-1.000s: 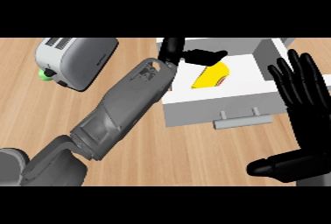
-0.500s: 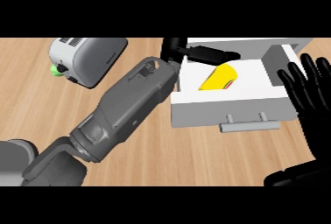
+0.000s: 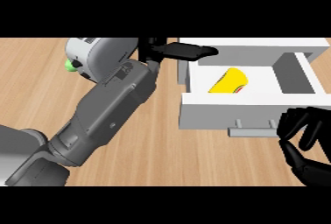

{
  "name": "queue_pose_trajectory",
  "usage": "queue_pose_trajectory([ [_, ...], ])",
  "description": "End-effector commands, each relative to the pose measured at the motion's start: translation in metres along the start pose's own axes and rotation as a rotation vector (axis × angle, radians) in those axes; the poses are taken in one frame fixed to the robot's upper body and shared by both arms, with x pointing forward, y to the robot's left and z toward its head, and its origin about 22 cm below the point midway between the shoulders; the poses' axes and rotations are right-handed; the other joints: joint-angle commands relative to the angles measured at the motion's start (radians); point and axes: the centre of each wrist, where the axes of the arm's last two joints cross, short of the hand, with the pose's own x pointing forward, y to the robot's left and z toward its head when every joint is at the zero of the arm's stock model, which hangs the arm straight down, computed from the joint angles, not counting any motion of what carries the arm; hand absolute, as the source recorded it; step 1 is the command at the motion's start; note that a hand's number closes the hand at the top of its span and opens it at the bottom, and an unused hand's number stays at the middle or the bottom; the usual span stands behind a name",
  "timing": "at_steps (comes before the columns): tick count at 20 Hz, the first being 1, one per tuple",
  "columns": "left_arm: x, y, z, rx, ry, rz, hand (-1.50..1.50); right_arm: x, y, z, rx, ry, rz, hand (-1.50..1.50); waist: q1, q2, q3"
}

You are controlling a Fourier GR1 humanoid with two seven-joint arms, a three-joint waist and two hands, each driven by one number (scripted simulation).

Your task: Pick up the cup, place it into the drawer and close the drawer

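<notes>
Already lying inside open white drawer (image 3: 249,109): yellow cup (image 3: 229,81), on its side. Right robot hand (image 3: 304,131), fingers curled, empty, just beside grey handle (image 3: 253,130), nearer than left robot hand (image 3: 184,50), straight-fingered at drawer's far corner.

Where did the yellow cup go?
The yellow cup lies inside the open white drawer, upper right in the head view, just right of the left hand.

Yellow cup (image 3: 229,81) in open drawer (image 3: 227,112), toaster (image 3: 98,54) left
</notes>
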Motion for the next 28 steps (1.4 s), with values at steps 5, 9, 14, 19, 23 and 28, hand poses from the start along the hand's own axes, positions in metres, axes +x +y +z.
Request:
queue_pose_trajectory([
  [5,0.017,0.073,0.032,0.105,0.003,0.026,-1.50,-0.001,0.003,0.003,0.094,0.086,0.180,1.50,0.028,-0.005,0.000],
  [9,0.002,0.113,0.082,0.137,0.055,0.022,-1.50,-0.001,0.008,0.021,0.086,0.143,0.220,1.50,0.017,-0.003,0.000],
  [14,0.025,0.142,0.122,0.143,0.064,0.041,-1.50,-0.029,0.003,0.003,0.076,0.196,0.294,1.50,0.021,0.001,0.001],
  [19,0.036,0.160,0.127,0.143,0.046,0.064,-1.50,-0.041,0.027,-0.003,0.247,0.172,0.577,1.50,0.023,0.002,0.001],
  [23,0.024,0.196,0.168,0.134,0.064,0.042,-1.50,-0.071,0.034,-0.010,0.302,0.203,0.714,1.50,0.027,0.008,0.000],
  [28,0.035,0.218,0.184,0.145,0.065,0.048,-1.50,-0.114,0.050,-0.029,0.317,0.232,0.777,1.50,0.012,0.009,0.001],
])
